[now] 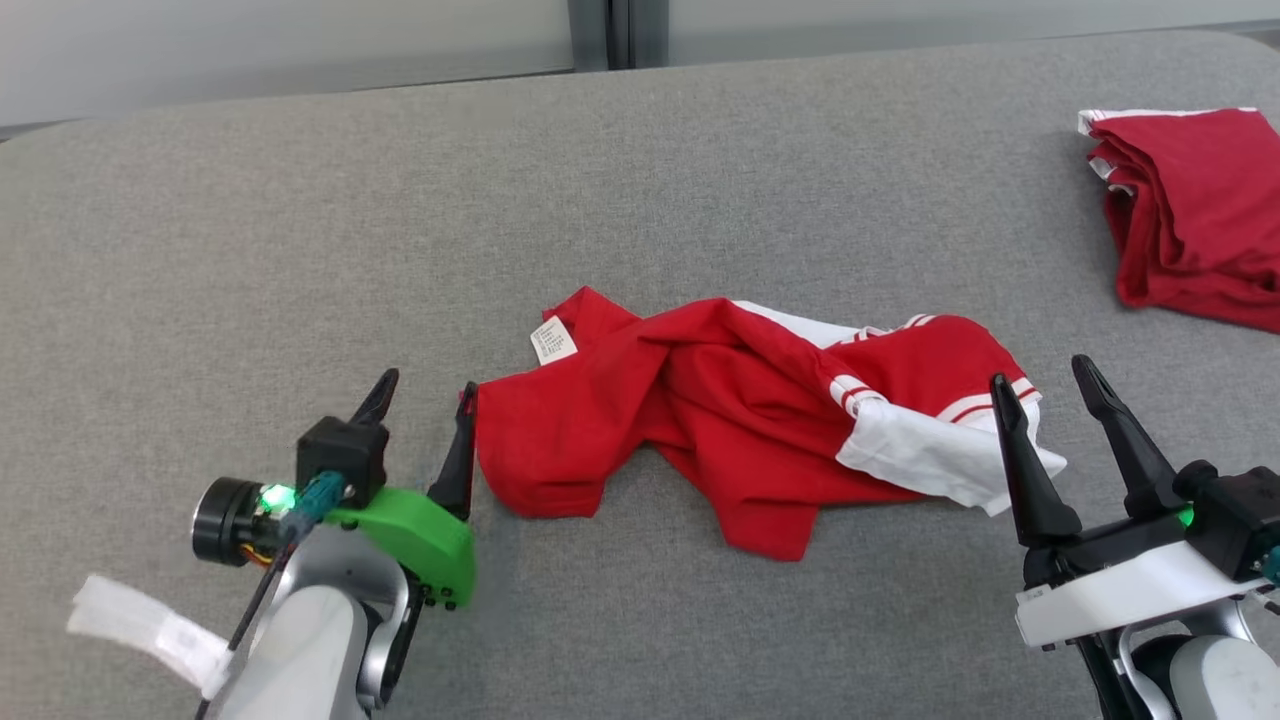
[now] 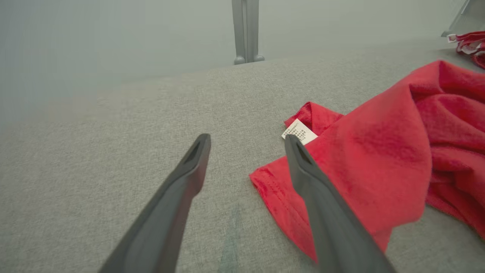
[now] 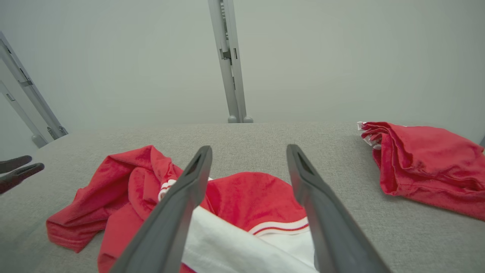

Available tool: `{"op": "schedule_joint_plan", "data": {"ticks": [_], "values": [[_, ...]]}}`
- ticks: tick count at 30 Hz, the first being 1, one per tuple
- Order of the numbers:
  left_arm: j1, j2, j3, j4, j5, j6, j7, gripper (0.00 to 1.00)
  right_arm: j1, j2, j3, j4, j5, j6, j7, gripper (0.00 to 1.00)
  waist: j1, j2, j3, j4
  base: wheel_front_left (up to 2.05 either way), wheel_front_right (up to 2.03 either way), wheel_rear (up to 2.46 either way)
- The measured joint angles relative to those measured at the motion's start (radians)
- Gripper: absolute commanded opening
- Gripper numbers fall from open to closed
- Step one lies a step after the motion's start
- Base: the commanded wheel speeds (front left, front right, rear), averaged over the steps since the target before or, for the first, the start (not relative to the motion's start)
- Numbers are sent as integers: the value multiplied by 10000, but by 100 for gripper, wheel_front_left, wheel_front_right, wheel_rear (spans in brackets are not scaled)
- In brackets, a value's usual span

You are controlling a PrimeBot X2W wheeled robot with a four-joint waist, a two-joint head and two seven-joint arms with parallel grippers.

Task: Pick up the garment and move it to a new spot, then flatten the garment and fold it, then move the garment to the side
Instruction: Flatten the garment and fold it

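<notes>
- Head view: your grey padded surface [image 1: 300, 250] carries the crumpled red garment [image 1: 640, 400] at its middle. It looks soft and light, so expect it to sag and drag.
- A second red garment [image 1: 1190, 220] lies folded, well apart at the far right.
- Your left gripper [image 1: 427, 385] and right gripper [image 1: 1042, 372] flank the crumpled one, jaws spread and empty.
- Grip the hem corner near the white label [image 1: 553, 339], and the white panel [image 1: 920, 455].

Grey fabric table [image 1: 300, 250] bearing 1 crumpled garment [image 1: 720, 420], 1 folded red garment [image 1: 1190, 220]
</notes>
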State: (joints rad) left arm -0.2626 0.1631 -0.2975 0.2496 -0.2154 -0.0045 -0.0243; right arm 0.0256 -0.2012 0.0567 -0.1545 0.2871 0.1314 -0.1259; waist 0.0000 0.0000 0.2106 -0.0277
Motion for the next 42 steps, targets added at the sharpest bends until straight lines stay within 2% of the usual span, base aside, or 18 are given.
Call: {"op": "schedule_joint_plan", "data": {"ticks": [10,11,12,13,14,18,25,31,35,39,42], "values": [[-1623,-38,-311,3087,-407,-767,1323,100,-333,12,109,301,165,0,-213,100,0,0,609,-541,0,0,0],[-1734,-38,-384,3258,-443,-840,1436,95,-344,17,94,332,165,0,-240,100,0,0,642,-592,0,0,0],[-1847,-10,-439,3429,-468,-894,1526,42,-356,19,84,353,165,0,-253,100,0,0,669,-640,0,0,0],[-1924,-2,-466,3517,-491,-920,1559,7,-364,23,82,370,165,0,-257,100,0,0,687,-672,0,0,0],[-2011,0,-491,3622,-520,-930,1549,0,-379,31,81,395,165,0,-268,100,0,0,702,-706,0,0,0],[-2160,19,-568,3731,-512,-963,1035,0,-409,65,-4,445,165,0,-343,100,0,0,700,-740,0,0,0],[-2774,339,-230,2989,-125,-295,-1266,0,-425,109,-196,520,165,0,-393,100,0,0,616,-675,0,0,0],[-2707,625,157,1662,-36,176,-2134,0,-415,150,-370,546,165,0,-403,100,0,0,574,-480,0,0,0],[-1408,794,470,573,-117,543,-2297,0,-398,163,-474,527,165,0,-401,100,0,0,598,-348,0,0,0],[161,577,629,128,-460,752,-2334,0,-338,238,-644,449,161,0,-357,100,0,0,662,-174,0,0,0],[782,236,616,247,-834,732,-2336,0,-342,242,-694,364,151,0,-251,100,0,0,723,-14,0,0,0]]}}
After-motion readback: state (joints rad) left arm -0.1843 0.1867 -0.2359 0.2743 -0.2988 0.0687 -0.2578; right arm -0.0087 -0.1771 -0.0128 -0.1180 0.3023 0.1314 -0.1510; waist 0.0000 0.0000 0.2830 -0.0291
